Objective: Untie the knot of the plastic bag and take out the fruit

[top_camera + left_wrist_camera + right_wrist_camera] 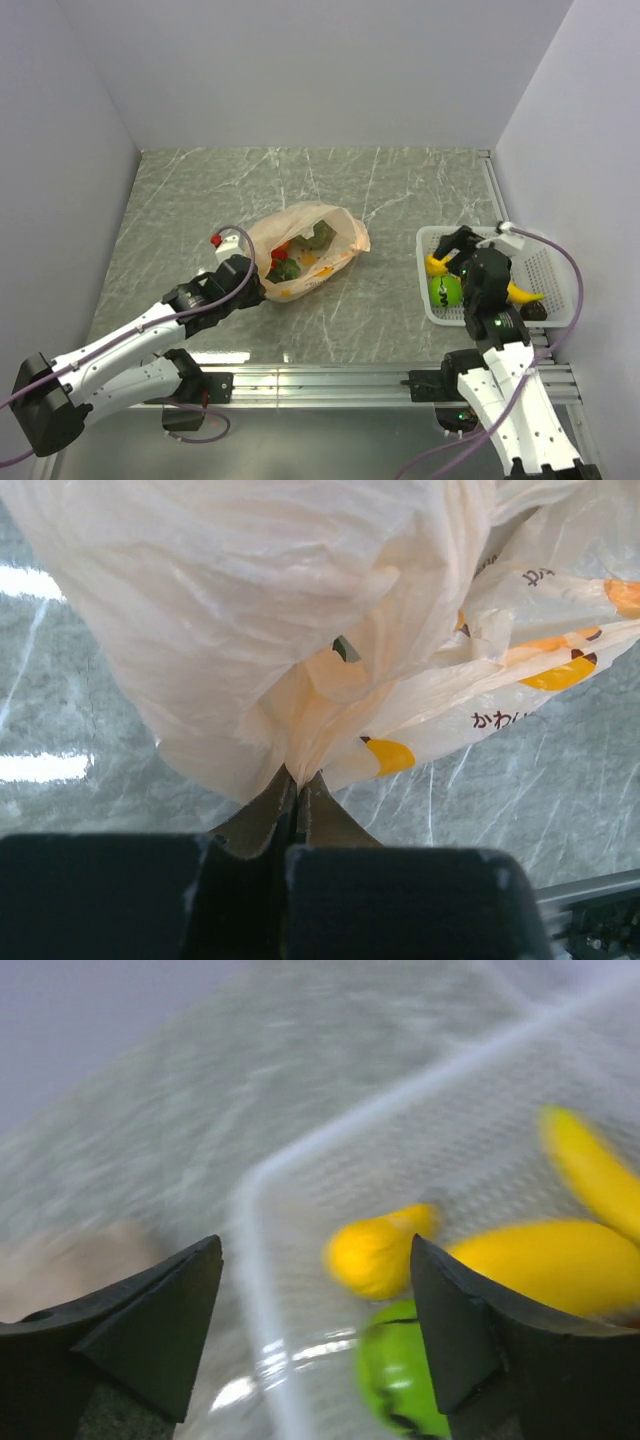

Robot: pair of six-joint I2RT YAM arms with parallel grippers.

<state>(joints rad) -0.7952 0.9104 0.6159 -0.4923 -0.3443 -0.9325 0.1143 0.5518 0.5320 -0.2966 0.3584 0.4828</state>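
Note:
The pale orange plastic bag [305, 247] lies open on the marble table, with green, red and orange fruit [290, 262] showing inside. No knot shows. My left gripper [252, 287] is shut on the bag's near edge; in the left wrist view the plastic [300, 660] is pinched between the closed fingertips [296, 785]. My right gripper [452, 245] is open and empty above the white basket [560, 270]. In the right wrist view a lemon [375, 1252], a green watermelon [400, 1370] and yellow banana pieces [545, 1260] lie in the basket.
The white mesh basket's rim [250, 1260] stands at the right by the wall. A small red piece [215, 240] sits by my left arm's cable. White walls enclose the table on three sides. A metal rail [330, 378] runs along the near edge.

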